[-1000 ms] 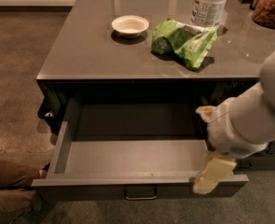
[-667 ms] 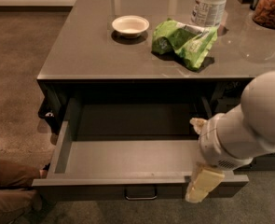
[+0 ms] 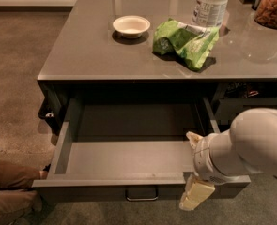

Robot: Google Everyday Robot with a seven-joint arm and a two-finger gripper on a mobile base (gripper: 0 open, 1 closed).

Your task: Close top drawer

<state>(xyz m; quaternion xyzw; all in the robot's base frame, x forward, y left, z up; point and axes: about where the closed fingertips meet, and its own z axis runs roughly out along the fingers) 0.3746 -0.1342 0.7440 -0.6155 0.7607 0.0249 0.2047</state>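
The top drawer (image 3: 128, 161) stands pulled far out from under the grey countertop, with its paler grey inner box empty. Its dark flat front (image 3: 81, 191) runs along the bottom of the view, with a small metal loop pull (image 3: 141, 194) at centre. My gripper (image 3: 194, 168) is at the right end of the drawer front. It is open: one pale finger (image 3: 196, 195) hangs in front of the drawer front, and the other fingertip (image 3: 193, 138) shows above the drawer's inside. The drawer's right front corner shows just below my white arm.
On the countertop (image 3: 81, 55) are a small white bowl (image 3: 131, 26), a green crumpled bag (image 3: 187, 40), a white tub (image 3: 213, 4) and a jar of brown snacks (image 3: 272, 6). A person's legs (image 3: 9, 191) lie at lower left on the carpet. Darker cabinet fronts stand at right.
My arm has moved left and down along the drawer front, and the lower finger now hangs further left, closer to the pull. The drawer itself has not visibly moved.
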